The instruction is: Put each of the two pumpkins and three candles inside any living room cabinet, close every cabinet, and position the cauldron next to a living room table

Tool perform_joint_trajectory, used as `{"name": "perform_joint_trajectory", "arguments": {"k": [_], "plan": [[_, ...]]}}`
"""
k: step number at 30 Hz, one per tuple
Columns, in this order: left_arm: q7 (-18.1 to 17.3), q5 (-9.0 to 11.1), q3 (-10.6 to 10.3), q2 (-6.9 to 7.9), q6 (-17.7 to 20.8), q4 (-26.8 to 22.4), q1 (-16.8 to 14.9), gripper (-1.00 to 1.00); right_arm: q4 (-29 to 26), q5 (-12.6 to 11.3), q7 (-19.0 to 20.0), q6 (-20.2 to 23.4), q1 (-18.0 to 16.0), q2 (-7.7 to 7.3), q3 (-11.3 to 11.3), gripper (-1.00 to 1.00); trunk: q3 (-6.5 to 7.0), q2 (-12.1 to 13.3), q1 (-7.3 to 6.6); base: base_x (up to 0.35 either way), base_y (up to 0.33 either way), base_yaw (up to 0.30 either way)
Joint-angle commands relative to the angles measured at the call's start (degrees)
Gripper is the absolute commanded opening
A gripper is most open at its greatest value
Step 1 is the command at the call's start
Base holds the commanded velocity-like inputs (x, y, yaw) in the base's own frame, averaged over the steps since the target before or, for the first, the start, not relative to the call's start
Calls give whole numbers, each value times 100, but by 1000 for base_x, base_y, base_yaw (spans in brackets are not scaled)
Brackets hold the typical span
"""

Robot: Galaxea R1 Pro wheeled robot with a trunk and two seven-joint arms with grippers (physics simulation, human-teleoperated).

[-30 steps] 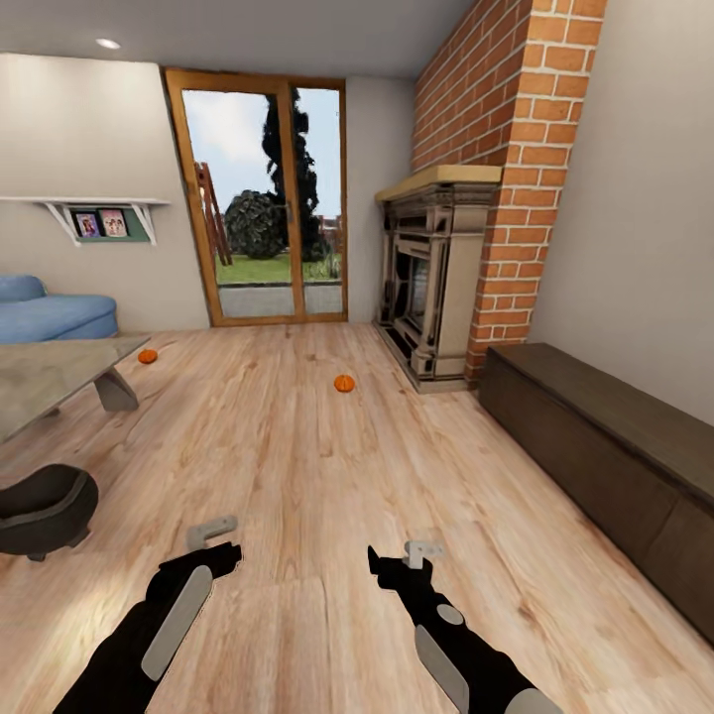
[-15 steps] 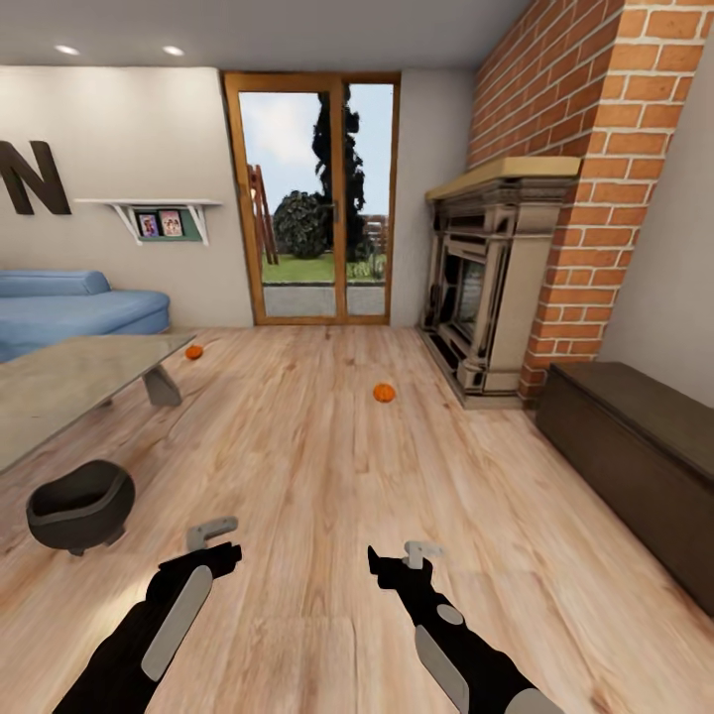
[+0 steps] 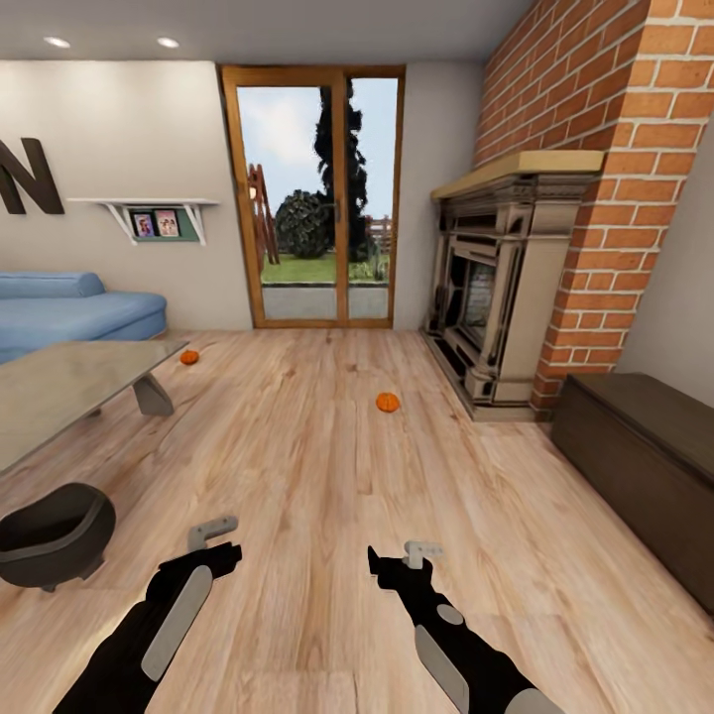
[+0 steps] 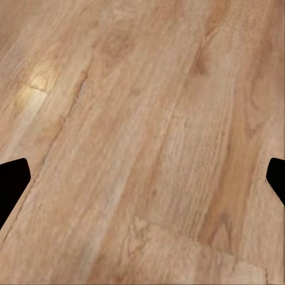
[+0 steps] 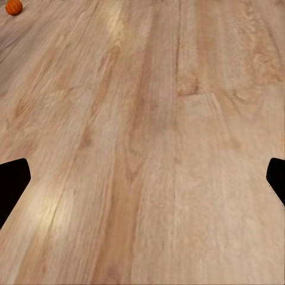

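We are looking at two glossy black arms, each wearing a long grey oval panel along its upper side. The right arm (image 3: 451, 645) is also showing a small round grey disc near the wrist. Each arm is ending in a pale grey, angular bracket-like piece: the left gripper (image 3: 211, 533) and the right gripper (image 3: 423, 551). In the wrist views, black fingertips (image 4: 12, 178) are showing as flat dark wedges.

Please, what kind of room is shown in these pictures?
Most likely a living room in a house: a blue upholstered sofa stands by the wall, an ornate stone fireplace is set in a red brick chimney, and a low rectangular grey-topped coffee table stands on the light wooden plank floor.
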Motion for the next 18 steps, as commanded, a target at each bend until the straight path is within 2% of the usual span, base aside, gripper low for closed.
{"name": "perform_joint_trajectory", "arguments": {"k": [1,18], "plan": [[59,58,-18,7,4,-7,-4,100,0,-60,-43,-34,-7,-5,47,100,-6,-2,2,334,0,0],[59,58,-18,7,4,-7,-4,100,5,-60,-43,-34,-7,-5,44,100,-6,-2,2,334,0,0]]}}
